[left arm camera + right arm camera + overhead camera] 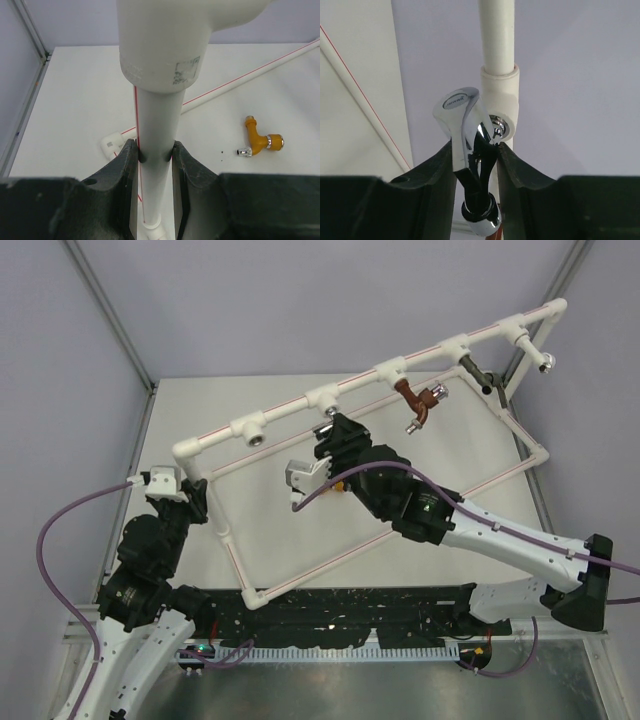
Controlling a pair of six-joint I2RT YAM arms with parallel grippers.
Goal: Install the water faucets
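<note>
Pale grey walls and a white table (230,395) from above. Across it, tilted, a white pipe frame (290,412), top rail climbing from lower left to upper right. On that rail, a red-brown faucet (418,400), spout hanging down toward the near side. At the next tee, a dark grey faucet (478,372). Left gripper (188,483) clamped on the frame's left corner post. Right gripper (333,432) raised under a middle tee, its load partly hidden from here.

From the left wrist: fingers (122,165) pressed tight on the upright pipe. Only here in full, an orange-yellow faucet (257,141), lying flat on the table right of the pipe, bent body, chrome tip toward lower left.

From the right wrist: chrome faucet (457,105) pinched between both fingers, long axis upright along them, flat handle uppermost, ringed spout lowest, mirror-bright with dark reflections. Inlet end at the mouth of a tee socket (507,107).
</note>
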